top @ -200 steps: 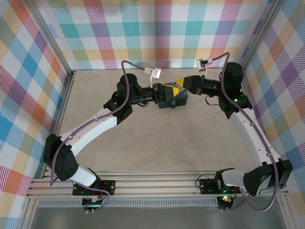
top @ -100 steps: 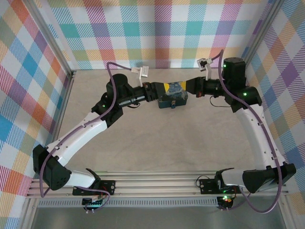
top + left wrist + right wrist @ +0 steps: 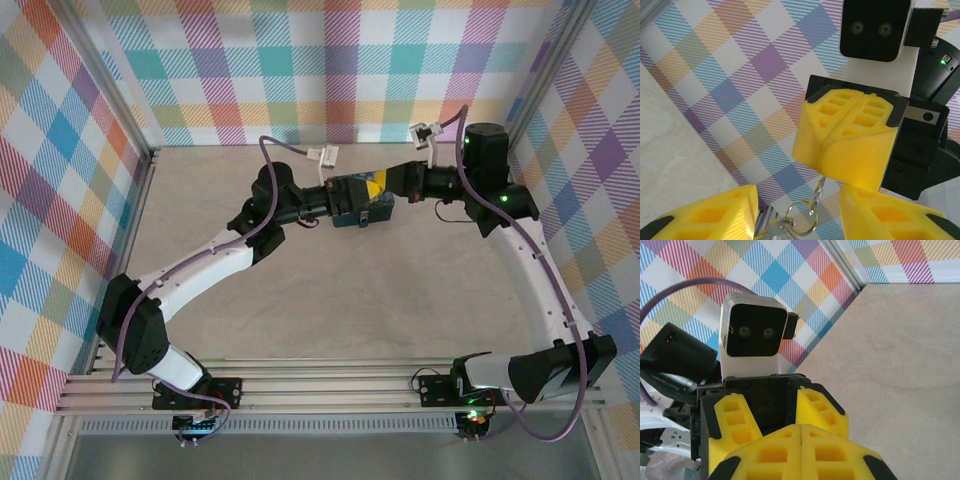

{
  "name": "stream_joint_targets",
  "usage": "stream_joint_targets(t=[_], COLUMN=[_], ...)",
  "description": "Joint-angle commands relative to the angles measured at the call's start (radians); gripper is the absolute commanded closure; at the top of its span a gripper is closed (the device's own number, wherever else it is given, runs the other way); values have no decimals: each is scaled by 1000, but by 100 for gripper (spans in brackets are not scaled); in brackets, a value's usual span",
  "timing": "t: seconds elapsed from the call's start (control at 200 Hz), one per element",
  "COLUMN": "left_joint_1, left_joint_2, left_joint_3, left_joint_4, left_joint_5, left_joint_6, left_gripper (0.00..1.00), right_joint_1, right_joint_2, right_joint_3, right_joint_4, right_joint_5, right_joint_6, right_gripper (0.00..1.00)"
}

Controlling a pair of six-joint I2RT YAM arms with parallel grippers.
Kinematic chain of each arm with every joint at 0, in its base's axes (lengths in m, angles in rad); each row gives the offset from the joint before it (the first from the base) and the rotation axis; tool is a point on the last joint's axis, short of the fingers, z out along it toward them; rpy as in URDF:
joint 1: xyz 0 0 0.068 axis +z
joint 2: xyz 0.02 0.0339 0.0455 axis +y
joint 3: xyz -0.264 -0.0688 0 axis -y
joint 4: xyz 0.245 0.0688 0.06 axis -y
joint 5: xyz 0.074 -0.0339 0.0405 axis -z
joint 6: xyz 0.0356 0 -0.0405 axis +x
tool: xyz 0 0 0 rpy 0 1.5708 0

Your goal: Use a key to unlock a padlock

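— Looking at the right gripper [image 3: 826, 160] first: how do its jaws stand?
— Pressed together, the yellow pads meeting along one seam. A short chain [image 3: 816, 192] comes out at the tip of that seam, so they are clamped on its upper end.
— And below them?
— The chain runs down to a key ring [image 3: 801, 225], which hangs between the jaws of the left gripper [image 3: 797, 197].
— Are those closed on it?
— No. They stand apart, one pad on each side of the ring, and neither pad touches it. The right wrist view agrees: the left gripper's two fingers are spread, and the closed right jaws point at the gap between them.
— Where is the padlock?
— A small grey metal piece [image 3: 774, 229] sits at the ring, just beside one of the left gripper's pads, cut off by the lower edge. Whether it is the padlock or the key I cannot tell.
— Anything under the jaws?
— From above, the two grippers meet tip to tip over a blue painted tin [image 3: 365, 212] on the table [image 3: 400, 290]. The tin is far below the left jaws, and they do not touch it.
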Motion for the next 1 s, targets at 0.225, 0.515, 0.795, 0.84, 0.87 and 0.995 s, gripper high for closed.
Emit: stream_joint_targets(t=[0.225,0.515,0.795,0.84,0.87,0.995], left_joint_1=[-11,-10,-4,-2,-3,-3], left_joint_2=[18,0,-18,-16,-17,-21], left_joint_3=[-5,-33,-49,-47,-47,-50], left_joint_4=[130,118,95,88,89,92], left_joint_5=[40,11,2,5,5,3], left_joint_6=[-48,-43,-36,-33,-35,-33], left_gripper=[65,69,69,71,71,73], right_joint_1=[5,0,-9,-10,-9,-9], right_joint_2=[-8,-25,-41,-42,-43,-42], right_joint_3=[-45,-63,-73,-77,-79,-88], right_joint_4=[116,137,146,154,160,177], right_joint_5=[3,30,30,29,27,14], right_joint_6=[78,97,114,121,126,142], right_gripper=[100,100,100,100,100,100])
